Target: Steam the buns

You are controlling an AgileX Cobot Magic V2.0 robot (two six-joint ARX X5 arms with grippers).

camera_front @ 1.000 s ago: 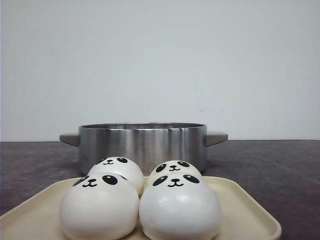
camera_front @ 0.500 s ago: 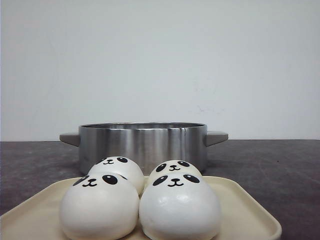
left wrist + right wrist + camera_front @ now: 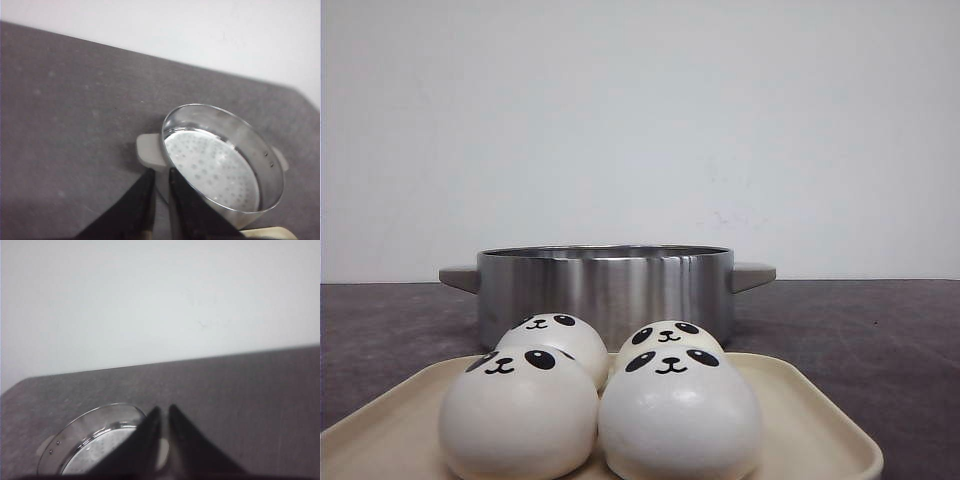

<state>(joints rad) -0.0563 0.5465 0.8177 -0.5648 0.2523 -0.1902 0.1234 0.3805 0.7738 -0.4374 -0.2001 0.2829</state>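
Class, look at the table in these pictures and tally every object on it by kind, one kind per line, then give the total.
White dome-shaped panda-face buns: 4
Round stainless-steel steamer pot with grey side handles: 1
Cream rectangular plastic tray: 1
Total: 6

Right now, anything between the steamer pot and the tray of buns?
Front view: nothing. The buns on the tray sit directly before the pot.
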